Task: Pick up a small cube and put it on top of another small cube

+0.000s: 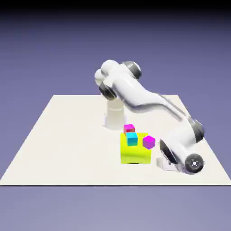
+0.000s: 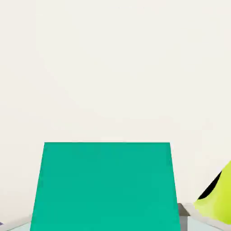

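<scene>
The gripper (image 2: 105, 224) pinches the green cube (image 2: 106, 187), low at the table's near right, beside the yellow block (image 1: 135, 155); the grasp looks done; lift, carry and stacking remain; cyan (image 1: 131, 139) and magenta (image 1: 149, 142) cubes sit left of the hand.

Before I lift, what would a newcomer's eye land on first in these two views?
In the hand view, the big turquoise-green cube dominates the bottom, gripped between the finger tips. In the exterior view it is the bright yellow block near the middle, with cyan and magenta cubes showing against it, and the white arm arching over to the right.
</scene>
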Tool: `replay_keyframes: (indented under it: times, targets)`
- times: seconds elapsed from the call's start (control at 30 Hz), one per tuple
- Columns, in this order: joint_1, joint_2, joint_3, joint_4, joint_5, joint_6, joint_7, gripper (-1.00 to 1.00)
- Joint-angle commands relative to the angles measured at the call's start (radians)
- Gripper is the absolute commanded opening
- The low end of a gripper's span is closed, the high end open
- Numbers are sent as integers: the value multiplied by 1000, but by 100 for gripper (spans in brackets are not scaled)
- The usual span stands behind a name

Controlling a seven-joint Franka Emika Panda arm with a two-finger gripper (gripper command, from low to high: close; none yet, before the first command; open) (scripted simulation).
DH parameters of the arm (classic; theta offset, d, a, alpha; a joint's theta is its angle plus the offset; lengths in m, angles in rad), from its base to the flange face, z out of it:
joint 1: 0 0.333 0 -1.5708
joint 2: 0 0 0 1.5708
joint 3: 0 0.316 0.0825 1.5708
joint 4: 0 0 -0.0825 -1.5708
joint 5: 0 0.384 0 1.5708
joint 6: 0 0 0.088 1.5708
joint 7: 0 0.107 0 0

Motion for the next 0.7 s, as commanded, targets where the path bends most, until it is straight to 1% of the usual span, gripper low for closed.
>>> replay_keyframes:
  times: [0.0, 0.67]
  targets:
    - [15, -32, -11, -36, -13, 13, -34, -100]
    - [303, -654, -241, -757, -149, 157, -620, -100]
